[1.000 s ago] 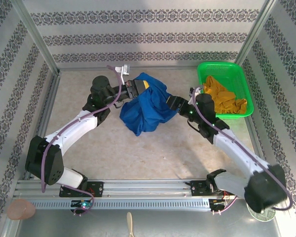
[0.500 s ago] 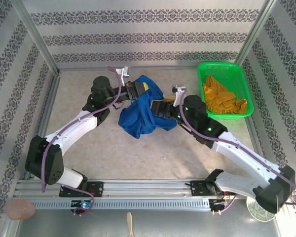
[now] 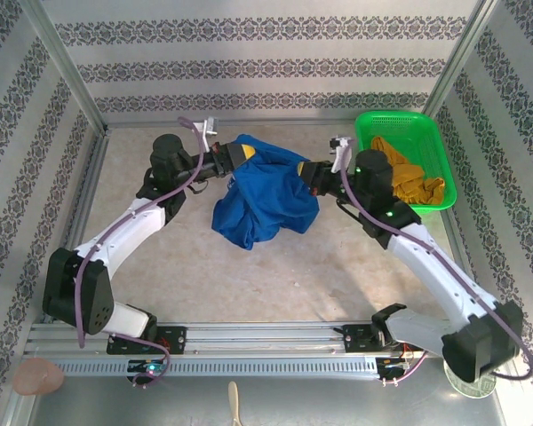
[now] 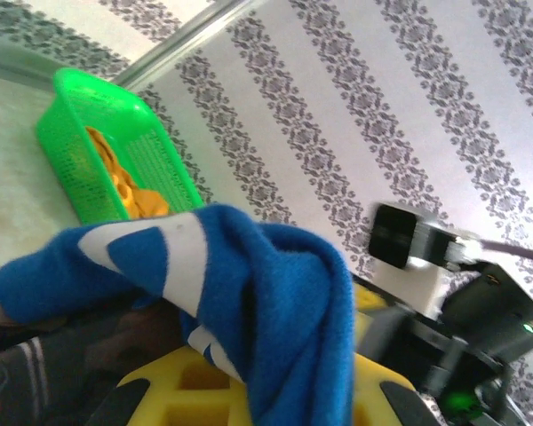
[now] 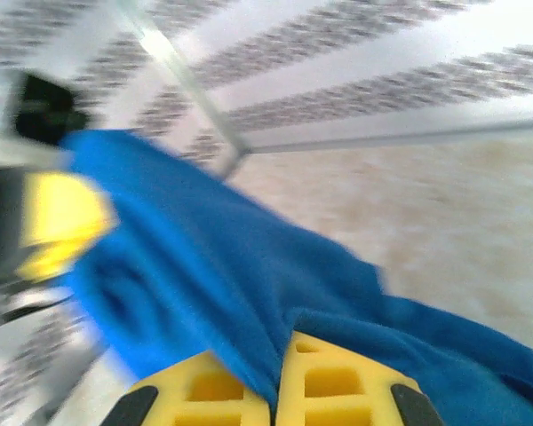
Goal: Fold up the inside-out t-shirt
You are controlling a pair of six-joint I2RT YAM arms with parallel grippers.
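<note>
**Top view.** We see the t-shirt (image 3: pixel 266 200) bunched between the left gripper (image 3: pixel 234 158) and the right gripper (image 3: pixel 307 171). Its upper edge is strung from one to the other, and the rest sags below them toward the arm bases. Whether the low end rests on the table (image 3: pixel 275 275) we cannot tell. Both yellow tips show here, closed on the cloth. The green basket (image 3: pixel 370 121) holds a yellow garment (image 3: pixel 407 180) and stands just behind the right gripper's wrist. Bare table lies on the base side of both grippers, and the back wall (image 3: pixel 266 80) is near beyond them.

**Left wrist view.** Blue cloth drapes over the yellow left fingers (image 4: pixel 173 395) and hides the gap. We note them as closed on the t-shirt. The right arm's wrist faces them, close ahead. The basket sits off to their left, against the patterned wall.

**Right wrist view.** The picture is blurred. The yellow right fingers (image 5: pixel 338 386) are pressed together with a fold of the t-shirt pinched in the seam. The left gripper's yellow tip shows ahead and to the left. Open table runs to the right of the fingers up to the wall's foot.
</note>
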